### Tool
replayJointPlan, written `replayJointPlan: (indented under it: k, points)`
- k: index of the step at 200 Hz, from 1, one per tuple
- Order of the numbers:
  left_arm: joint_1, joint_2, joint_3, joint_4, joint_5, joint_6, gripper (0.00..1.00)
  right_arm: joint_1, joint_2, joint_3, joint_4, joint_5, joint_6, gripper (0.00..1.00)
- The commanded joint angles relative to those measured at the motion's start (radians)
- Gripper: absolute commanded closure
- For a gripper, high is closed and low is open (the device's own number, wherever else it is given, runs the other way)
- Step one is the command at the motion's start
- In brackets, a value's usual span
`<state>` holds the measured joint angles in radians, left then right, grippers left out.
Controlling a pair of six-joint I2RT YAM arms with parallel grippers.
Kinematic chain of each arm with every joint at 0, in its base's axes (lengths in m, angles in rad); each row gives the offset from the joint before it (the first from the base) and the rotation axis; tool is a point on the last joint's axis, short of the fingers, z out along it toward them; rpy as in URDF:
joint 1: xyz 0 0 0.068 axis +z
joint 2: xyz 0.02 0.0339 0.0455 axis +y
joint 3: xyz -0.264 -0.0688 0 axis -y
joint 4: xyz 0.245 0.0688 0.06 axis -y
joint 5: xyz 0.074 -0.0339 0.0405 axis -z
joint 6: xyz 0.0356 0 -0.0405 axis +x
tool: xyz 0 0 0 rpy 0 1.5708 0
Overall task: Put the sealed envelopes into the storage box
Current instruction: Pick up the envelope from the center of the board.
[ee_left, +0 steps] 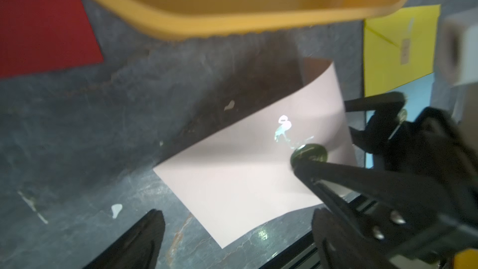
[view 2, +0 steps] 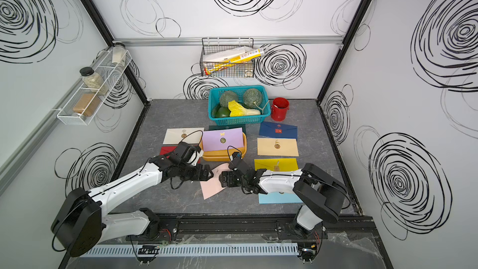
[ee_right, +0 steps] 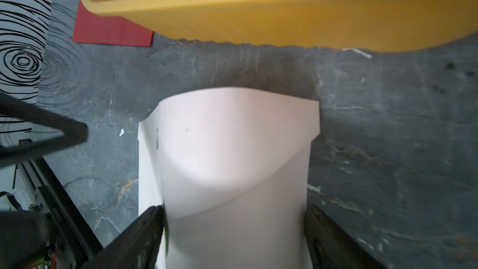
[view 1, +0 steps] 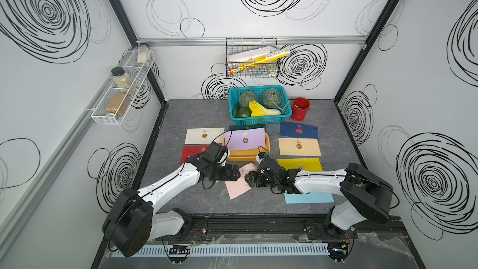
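Observation:
The orange storage box [view 1: 243, 157] [view 2: 219, 157] stands mid-table with a lilac envelope [view 1: 244, 138] leaning in it. Just in front lies a pink envelope [view 1: 238, 187] [ee_left: 232, 182] [ee_right: 232, 151], bowed upward. My right gripper [view 1: 247, 178] [ee_right: 234, 208] is shut on it across its width, beside its round seal. My left gripper [view 1: 238, 174] [ee_left: 238, 213] hovers open over its other end, holding nothing. White [view 1: 204, 135], red [view 1: 194, 151], dark green [view 1: 245, 126], navy [view 1: 298, 130], beige [view 1: 299, 146], yellow [view 1: 300, 164] and light blue [view 1: 309, 197] envelopes lie flat around.
A teal basket [view 1: 260, 120] of vegetables and a small red bucket [view 1: 300, 109] stand behind the box. A wire rack [view 1: 252, 58] hangs on the back wall and a jar shelf [view 1: 121, 91] on the left wall.

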<state>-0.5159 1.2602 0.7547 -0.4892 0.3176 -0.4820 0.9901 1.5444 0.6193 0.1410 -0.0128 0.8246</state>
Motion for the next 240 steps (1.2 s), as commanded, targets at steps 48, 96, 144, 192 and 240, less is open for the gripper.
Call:
replayJointPlan:
  k: [48,96,144,192,240]
  points:
    - [-0.022,0.238,0.137,0.072,0.134,0.316,0.24,-0.001,0.024,-0.095,-0.239,0.044,-0.103,0.11]
    - [-0.037,0.269,0.140,0.071,0.192,0.434,0.28,-0.001,0.013,-0.111,-0.214,0.024,-0.148,0.11]
    - [-0.053,0.312,0.119,0.104,0.220,0.500,0.27,-0.001,0.023,-0.102,-0.222,0.023,-0.192,0.11]
    - [-0.049,0.344,0.135,0.117,0.238,0.541,0.25,-0.001,0.012,-0.110,-0.222,0.020,-0.215,0.11]
    - [-0.047,0.385,0.146,0.136,0.306,0.571,0.25,-0.002,0.005,-0.112,-0.227,0.022,-0.231,0.11]
